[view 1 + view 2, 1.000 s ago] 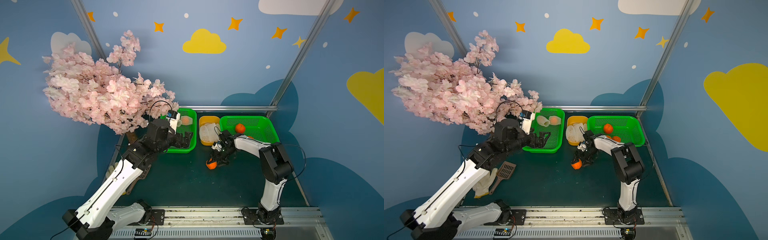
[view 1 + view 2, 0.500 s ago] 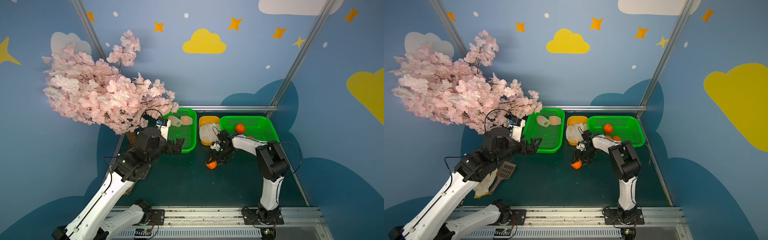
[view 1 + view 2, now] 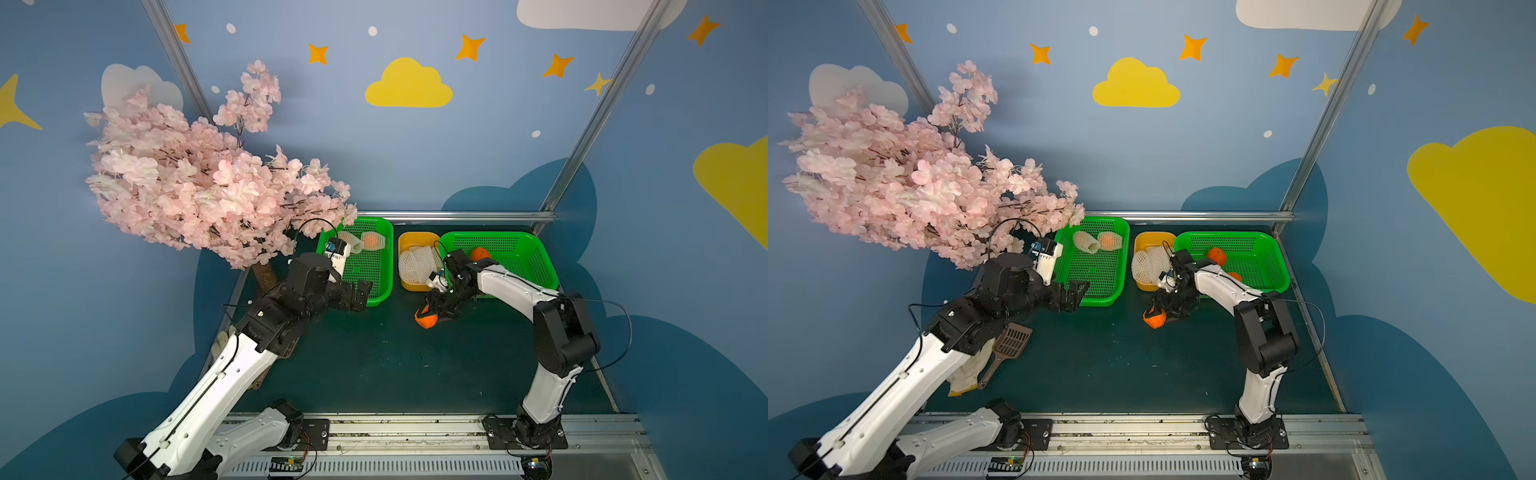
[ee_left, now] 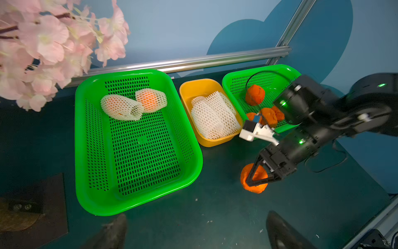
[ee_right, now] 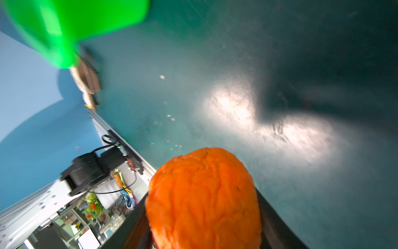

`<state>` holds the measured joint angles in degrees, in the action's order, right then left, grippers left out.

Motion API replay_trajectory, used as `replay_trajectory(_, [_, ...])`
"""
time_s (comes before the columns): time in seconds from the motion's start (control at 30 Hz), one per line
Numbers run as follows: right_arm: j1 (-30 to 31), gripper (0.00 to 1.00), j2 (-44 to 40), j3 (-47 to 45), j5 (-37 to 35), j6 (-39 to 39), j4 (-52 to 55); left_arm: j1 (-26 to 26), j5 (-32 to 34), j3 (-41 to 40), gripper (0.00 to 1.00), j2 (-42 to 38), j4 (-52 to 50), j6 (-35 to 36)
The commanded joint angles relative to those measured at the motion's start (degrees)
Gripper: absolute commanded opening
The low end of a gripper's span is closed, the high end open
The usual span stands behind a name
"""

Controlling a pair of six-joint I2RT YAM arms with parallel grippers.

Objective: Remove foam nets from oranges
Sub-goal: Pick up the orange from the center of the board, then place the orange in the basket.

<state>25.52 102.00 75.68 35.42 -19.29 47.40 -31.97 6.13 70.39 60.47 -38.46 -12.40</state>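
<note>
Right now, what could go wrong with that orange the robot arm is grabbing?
The right gripper pinches the bare orange; being round, it might slip out and roll across the table. Also, the open left gripper hangs close to the near rim of the left green basket, so reaching for the two netted oranges could bump and shove that basket.

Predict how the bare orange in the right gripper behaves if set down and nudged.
The orange clamped in the right gripper is roundish, so it would likely roll on the flat mat. Its creased, lumpy skin looks grippy rather than slippery, and may give a little under the fingers.
</note>
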Motion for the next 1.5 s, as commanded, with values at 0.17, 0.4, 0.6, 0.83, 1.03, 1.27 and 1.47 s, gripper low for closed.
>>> replay_trajectory(0.17, [-10.45,0.52,-7.32,5.29,-1.68,2.61,9.52,0.31,-7.36,2.59,1.00,8.09,5.21,3.66])
replay_trajectory(0.4, [-21.95,0.52,-5.84,9.73,-3.40,4.96,13.34,0.28,-12.86,3.61,1.00,11.81,8.13,4.49])
replay_trajectory(0.6, [-28.60,0.52,1.24,20.26,-8.66,6.48,16.59,0.37,-14.54,4.05,1.00,14.15,7.94,3.47])
replay_trajectory(0.83, [-29.08,0.53,11.51,33.45,-20.76,7.26,19.86,1.15,-16.20,4.98,1.00,17.39,6.38,1.37])
replay_trajectory(1.03, [-29.77,0.56,20.50,44.45,-29.94,8.20,24.35,2.24,-17.62,5.33,1.00,19.28,5.24,-0.46])
replay_trajectory(1.27, [-31.49,0.59,28.28,51.97,-40.00,9.98,29.65,4.49,-18.07,7.54,1.00,23.00,4.04,-3.71])
replay_trajectory(1.47, [-31.89,0.61,31.17,52.21,-43.36,10.59,29.78,6.22,-14.34,13.27,1.00,30.31,1.26,-5.67])
